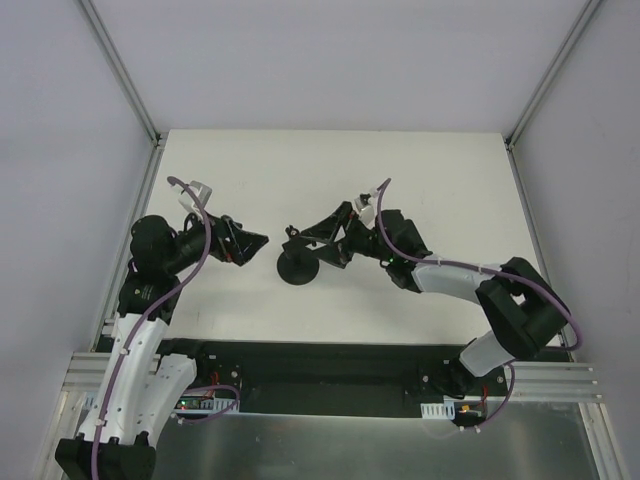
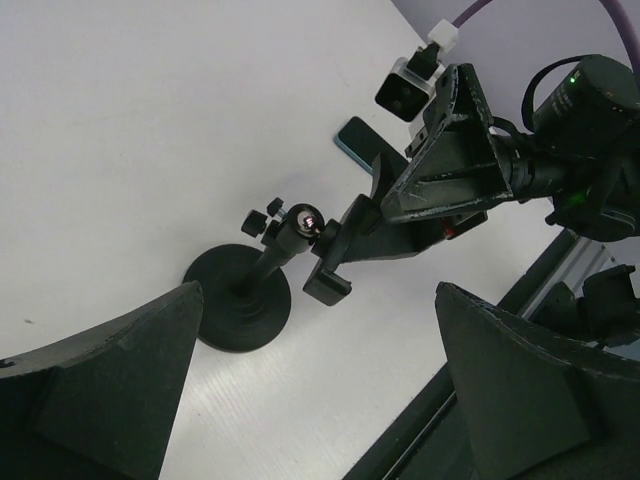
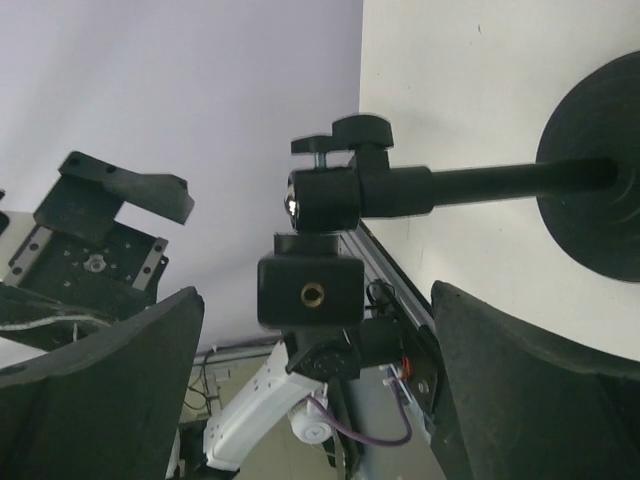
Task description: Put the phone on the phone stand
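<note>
The phone stand has its round base [image 1: 298,268] on the white table, with its stem leaning up to a ball head [image 2: 303,222] and a forked bracket [image 2: 330,282]. In the right wrist view the stand's bracket block [image 3: 312,293] lies between my right gripper's fingers without touching them. My right gripper [image 1: 312,240] [image 3: 315,292] is open around the stand's top. Past it shows a teal-edged dark end of the phone [image 2: 358,140], mostly hidden by that gripper. Whether it sits in the bracket I cannot tell. My left gripper [image 1: 255,242] [image 2: 320,290] is open and empty, just left of the stand.
The white table [image 1: 400,170] is walled at the back and both sides. A black and aluminium rail [image 1: 330,352] runs along its near edge, some way in front of the stand's base.
</note>
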Tool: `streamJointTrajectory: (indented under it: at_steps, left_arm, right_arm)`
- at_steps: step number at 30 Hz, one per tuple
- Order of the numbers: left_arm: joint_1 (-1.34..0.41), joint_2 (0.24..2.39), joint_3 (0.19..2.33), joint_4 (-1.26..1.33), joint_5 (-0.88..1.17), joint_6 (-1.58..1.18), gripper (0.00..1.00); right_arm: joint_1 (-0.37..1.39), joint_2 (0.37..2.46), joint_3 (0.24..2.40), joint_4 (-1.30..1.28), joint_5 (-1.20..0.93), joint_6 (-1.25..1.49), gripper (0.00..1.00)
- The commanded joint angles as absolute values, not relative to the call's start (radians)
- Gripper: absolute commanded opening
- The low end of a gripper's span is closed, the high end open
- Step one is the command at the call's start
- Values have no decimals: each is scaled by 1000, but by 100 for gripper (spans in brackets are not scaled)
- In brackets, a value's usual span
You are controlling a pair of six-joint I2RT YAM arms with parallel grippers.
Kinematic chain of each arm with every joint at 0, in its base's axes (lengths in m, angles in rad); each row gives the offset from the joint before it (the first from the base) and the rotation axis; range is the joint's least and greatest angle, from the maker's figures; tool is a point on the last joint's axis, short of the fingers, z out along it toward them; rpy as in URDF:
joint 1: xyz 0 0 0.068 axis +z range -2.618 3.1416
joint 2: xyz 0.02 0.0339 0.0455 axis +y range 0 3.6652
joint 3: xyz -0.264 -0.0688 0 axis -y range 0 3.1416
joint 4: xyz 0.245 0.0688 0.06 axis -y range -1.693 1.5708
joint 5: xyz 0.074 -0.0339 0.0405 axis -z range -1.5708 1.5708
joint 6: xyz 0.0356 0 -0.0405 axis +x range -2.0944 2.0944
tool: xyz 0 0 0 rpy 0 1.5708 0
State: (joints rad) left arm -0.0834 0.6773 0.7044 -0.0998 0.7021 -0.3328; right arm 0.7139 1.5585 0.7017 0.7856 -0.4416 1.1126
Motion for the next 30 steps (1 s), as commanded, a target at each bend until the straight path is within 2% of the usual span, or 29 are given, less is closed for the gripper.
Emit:
streamJointTrajectory:
  at_steps: [1,4,7,10,12,14,17,20,26,30]
  left_arm:
    - [-72,655,715,-25,736,-319,99]
    - [-71,649,718,-25,761,-331,99]
    - [-72,669,763,-52,651,-380,99]
    - [-72,762,914,-143,672,-509,97]
    - [-75,801,975,-141,727,-586,96]
    - [-84,853,1057,-141,712,-574,97]
    - [-84,925,1138,-150,698,-528,99]
    - [-84,986,1161,-160,721,-505,98]
    - [-83,970,1074,-160,589,-404,99]
    - [-75,922,1031,-160,614,-385,99]
  right_arm:
    - [670,1437,744,658,-528,999,96]
    - [628,1335,704,553,-545,889,96]
    - [562,1191,679,375,-554,703,96]
    - [474,1091,800,-217,-467,335,96]
    - [442,1091,894,-422,-304,101,96]
    - [392,1118,1004,-626,-121,28,96]
    - [313,1155,1075,-679,-22,-92,96]
    - [229,1259,1141,-692,-66,-168,96]
    - [173,1562,1306,-719,-138,-245,96]
    - [172,1710,1422,-782,-140,-258,96]
